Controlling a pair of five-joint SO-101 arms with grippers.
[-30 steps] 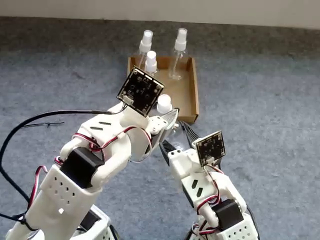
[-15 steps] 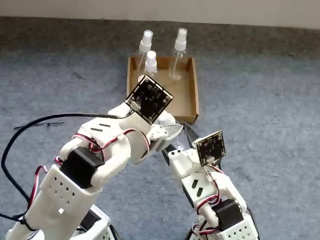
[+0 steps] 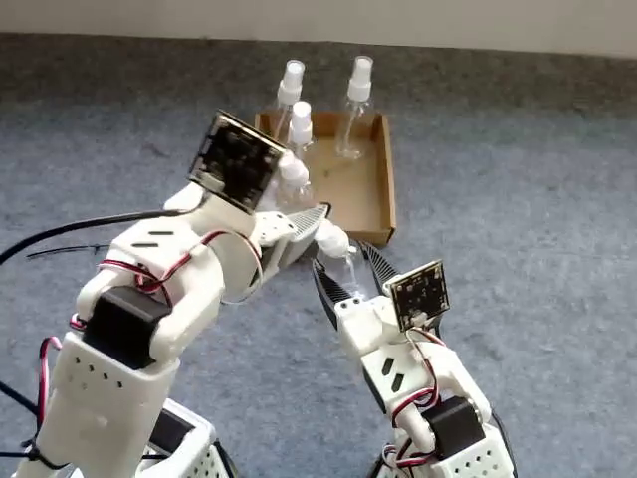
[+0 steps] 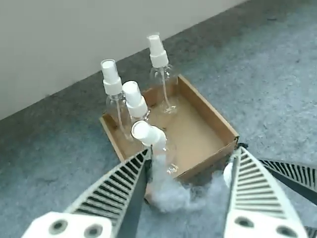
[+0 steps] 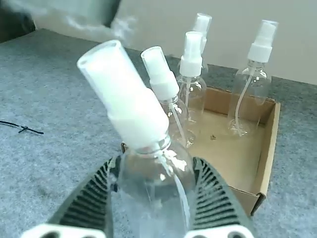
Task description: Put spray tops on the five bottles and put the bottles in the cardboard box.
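Bottle clamped between right fingers, just short of cardboard box; spray top crooked, perhaps not fully seated. Left fingers spread wide above. Risk: loosened top, or knocking the leaning boxed bottle over.

held bottle: we read no label or print on it
boxed bottles: clear sides, no text we can read
spray tops: plain white, we read nothing
cardboard box: no print we can make out
camera boards: any marks too small for us to read
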